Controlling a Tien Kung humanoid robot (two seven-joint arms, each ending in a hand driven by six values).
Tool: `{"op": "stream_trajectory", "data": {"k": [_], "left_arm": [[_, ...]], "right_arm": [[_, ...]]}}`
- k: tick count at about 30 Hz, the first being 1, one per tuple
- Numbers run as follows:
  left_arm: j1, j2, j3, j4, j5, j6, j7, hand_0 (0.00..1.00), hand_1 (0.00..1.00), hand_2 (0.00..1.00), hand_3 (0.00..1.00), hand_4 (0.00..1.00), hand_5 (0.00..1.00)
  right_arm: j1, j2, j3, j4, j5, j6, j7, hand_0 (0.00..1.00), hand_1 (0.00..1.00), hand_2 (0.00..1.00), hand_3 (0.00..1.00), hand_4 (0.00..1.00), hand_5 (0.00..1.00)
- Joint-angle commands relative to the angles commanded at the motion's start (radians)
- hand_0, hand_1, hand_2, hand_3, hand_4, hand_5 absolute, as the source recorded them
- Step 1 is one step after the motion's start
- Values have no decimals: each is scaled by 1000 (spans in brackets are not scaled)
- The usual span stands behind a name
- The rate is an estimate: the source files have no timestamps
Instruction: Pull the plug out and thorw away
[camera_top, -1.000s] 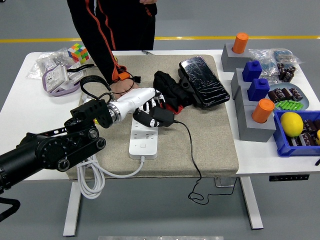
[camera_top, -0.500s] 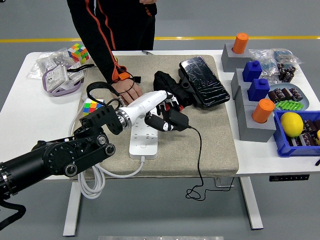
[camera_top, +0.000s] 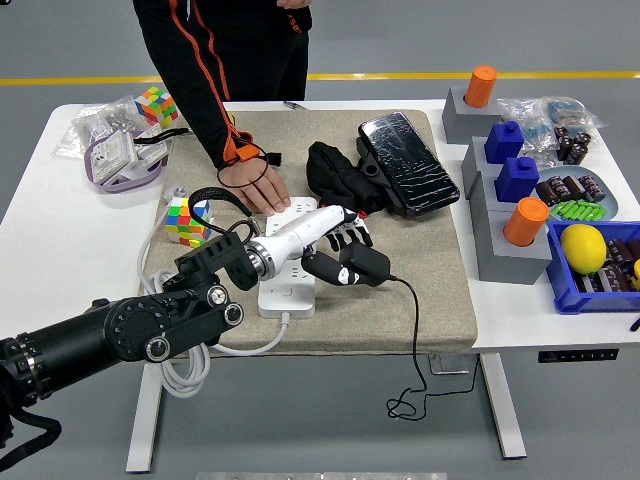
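The left hand (camera_top: 335, 245) is closed around the black plug (camera_top: 365, 265), which looks already clear of the white power strip (camera_top: 288, 285); it should carry it aside, letting the cable (camera_top: 412, 345) trail freely, while the person's hand (camera_top: 262, 190) steadies the strip.

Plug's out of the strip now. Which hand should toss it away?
Left. The left hand already grips the black plug, clear of the white power strip, which the person's hand steadies. The right arm is out of view.
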Motion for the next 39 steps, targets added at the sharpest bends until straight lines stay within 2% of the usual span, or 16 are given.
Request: {"op": "stream_trajectory", "data": {"k": [2, 3, 8, 9, 14, 15, 17, 21, 23, 24, 26, 27, 32, 33, 38, 39], "left_arm": [[-1, 0, 2, 4, 2, -5, 6, 605, 555, 531, 586, 902, 2], [-1, 0, 2, 5, 5, -8, 11, 736, 750, 730, 780, 969, 88], [3, 4, -7, 5, 29, -12, 27, 736, 750, 730, 780, 969, 88], [5, 6, -12, 2, 32, -16, 31, 816, 889, 895, 929, 998, 309], [11, 26, -55, -29, 60, -51, 52, 816, 889, 895, 929, 998, 309], [12, 28, -59, -33, 63, -54, 54, 874, 944, 967, 981, 998, 424], [23, 41, -95, -60, 83, -64, 64, 874, 944, 967, 981, 998, 424], [73, 87, -208, -162, 109, -66, 78, 848, 922, 956, 973, 998, 457], [101, 113, -252, -211, 115, -72, 90, 848, 922, 956, 973, 998, 457], [126, 137, -286, -250, 123, -81, 104, 848, 922, 956, 973, 998, 457], [148, 159, -316, -292, 128, -86, 116, 848, 922, 956, 973, 998, 457], [169, 178, -341, -329, 130, -90, 123, 346, 504, 497, 874, 896, 243], [275, 273, -447, -502, 156, -126, 183, 346, 504, 497, 874, 896, 243], [297, 291, -464, -537, 163, -138, 201, 202, 325, 374, 803, 613, 135], [387, 355, -519, -644, 183, -229, 331, 202, 325, 374, 803, 613, 135], [400, 362, -523, -657, 183, -243, 352, 84, 131, 196, 900, 539, 2]], "right_arm": [[0, 0, 1, 0, 1, 0, 0, 657, 697, 704, 673, 998, 489], [0, 0, 1, 1, 1, -1, 1, 657, 697, 704, 673, 998, 489], [-1, 1, 4, 0, 0, -1, 1, 657, 697, 704, 673, 998, 489], [-2, 1, 5, 0, 0, -1, 1, 657, 697, 704, 674, 998, 489], [-4, 3, 11, 0, -2, -1, 2, 657, 697, 704, 674, 998, 489], [-4, 3, 12, 0, -2, -1, 2, 658, 697, 704, 673, 998, 488], [-6, 4, 17, 1, -5, -1, 2, 658, 697, 704, 673, 998, 488], [-7, 5, 29, 1, -12, -1, 3, 658, 696, 704, 673, 998, 489], [-8, 5, 37, 1, -16, -1, 3, 658, 696, 704, 673, 998, 489], [-9, 6, 43, 0, -20, 0, 2, 658, 696, 704, 673, 998, 489], [-10, 6, 49, 0, -23, 1, 2, 658, 696, 704, 673, 998, 489], [-10, 6, 53, 0, -25, 1, 2, 658, 697, 704, 673, 998, 489], [-10, 5, 73, 1, -37, 4, 2, 658, 697, 704, 673, 998, 489], [-10, 5, 77, 1, -39, 4, 1, 658, 697, 704, 673, 998, 489], [-6, 3, 87, 5, -43, 4, 3, 658, 697, 704, 673, 998, 489], [-5, 2, 87, 5, -44, 5, 3, 658, 697, 705, 672, 998, 489]]}}
